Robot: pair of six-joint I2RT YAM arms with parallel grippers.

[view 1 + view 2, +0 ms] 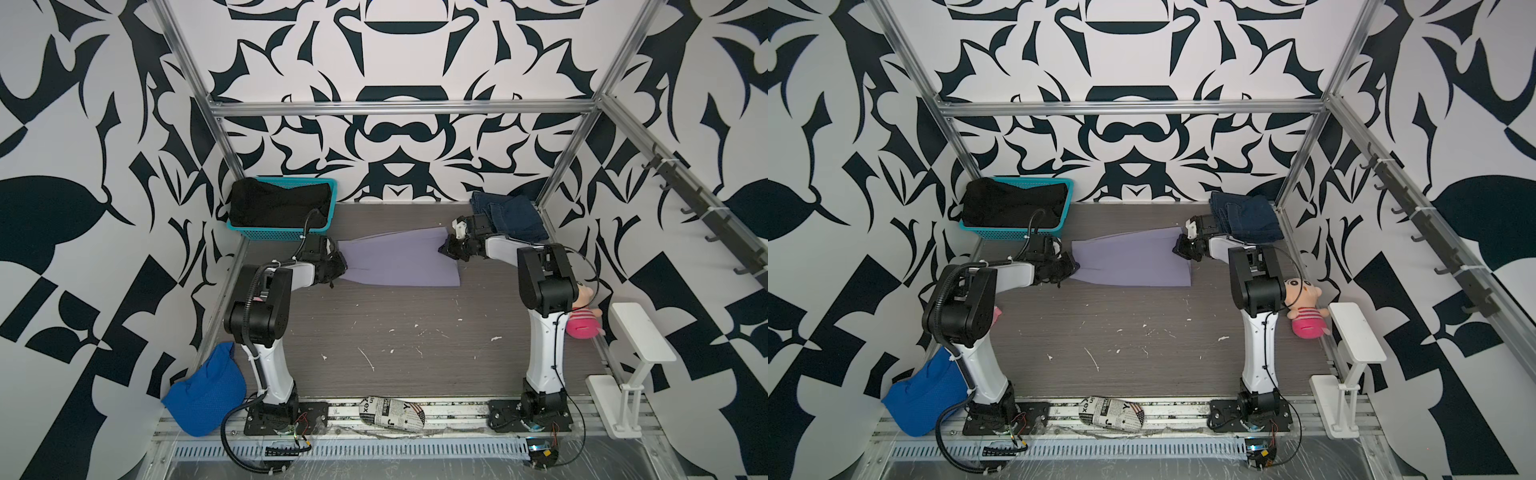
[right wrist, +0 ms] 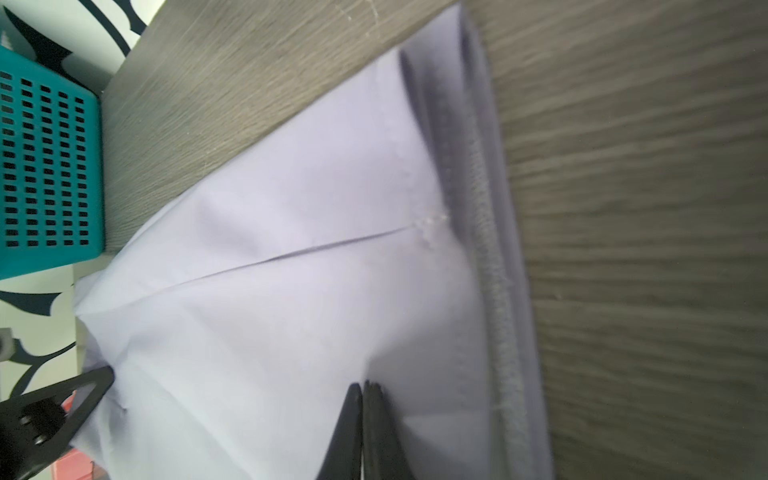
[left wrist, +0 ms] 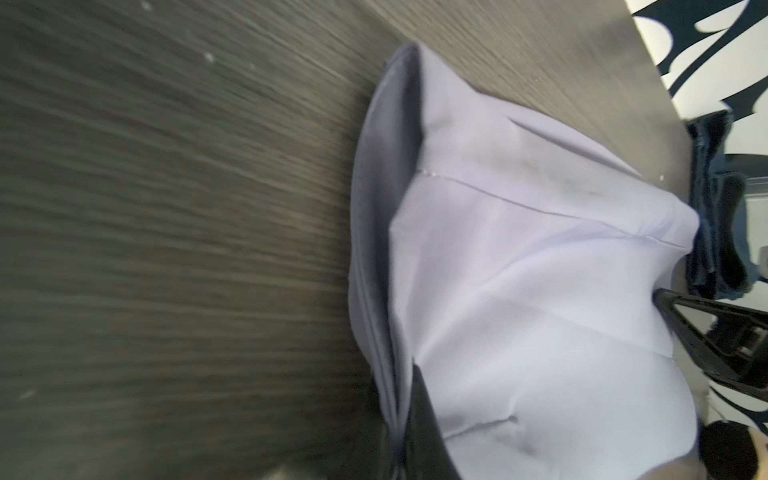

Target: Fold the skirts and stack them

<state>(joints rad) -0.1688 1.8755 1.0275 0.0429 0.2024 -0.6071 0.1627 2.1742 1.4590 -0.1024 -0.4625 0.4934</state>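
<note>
A: What are the left jaws doing?
B: They are clenching one end of the lavender skirt — in the left wrist view one black jaw is showing and the cloth is draping over the other.
A: And the right jaws?
B: They are pressing tight together on the opposite end; the right wrist view is showing both of them closed, with the cloth gathering around their tips.
A: Where is that skirt lying, then?
B: It is stretching between the two pairs of jaws. The gripped layer is lifting a little, while the edge on the jaws' near side is resting flat on the bench.
A: And the other two skirts?
B: The denim skirt is sitting folded just beyond the right jaws, at the far corner of the bench. The black skirt is lying heaped in the teal basket, just beyond the left jaws — well apart from the denim one.
</note>
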